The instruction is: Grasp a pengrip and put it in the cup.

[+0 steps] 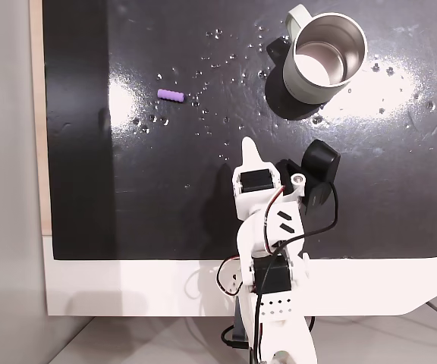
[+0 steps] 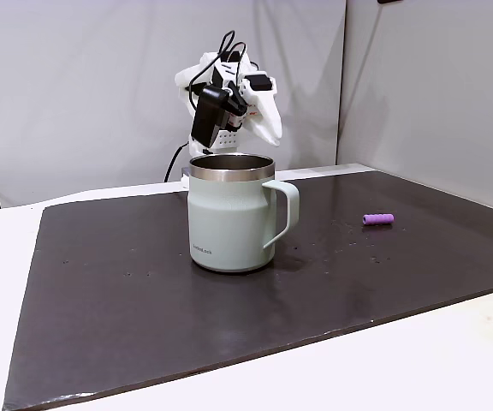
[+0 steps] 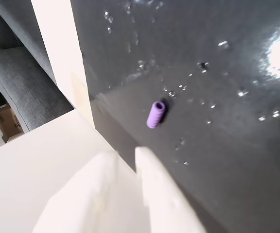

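Pincer not yet at the pengrip

The pincer [image 3: 128, 154] is nearly closed and holds nothing; the pengrip [image 3: 155, 114] lies ahead on the counter [image 1: 165, 205], well apart from the cup [image 1: 321, 59] (grasping and placing are both left).

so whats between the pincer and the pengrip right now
Nothing solid: in the wrist view, only bare dark mat with small shiny specks separates the pincer from the purple pengrip.
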`<action>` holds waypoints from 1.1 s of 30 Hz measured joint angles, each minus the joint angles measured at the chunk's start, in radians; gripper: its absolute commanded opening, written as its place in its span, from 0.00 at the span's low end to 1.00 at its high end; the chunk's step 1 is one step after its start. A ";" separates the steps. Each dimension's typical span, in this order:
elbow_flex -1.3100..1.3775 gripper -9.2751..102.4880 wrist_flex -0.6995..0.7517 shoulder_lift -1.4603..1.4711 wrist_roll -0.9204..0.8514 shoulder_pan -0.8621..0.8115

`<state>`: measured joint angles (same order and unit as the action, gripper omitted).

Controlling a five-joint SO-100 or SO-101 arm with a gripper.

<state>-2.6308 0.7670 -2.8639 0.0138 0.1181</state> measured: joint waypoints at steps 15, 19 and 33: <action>0.816 0.08 0.247 0.818 0.152 0.201; 0.988 0.08 0.345 0.980 0.242 0.241; 1.482 0.09 0.555 1.466 0.408 0.256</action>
<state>-1.1490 1.3223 -1.3975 0.4218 0.3743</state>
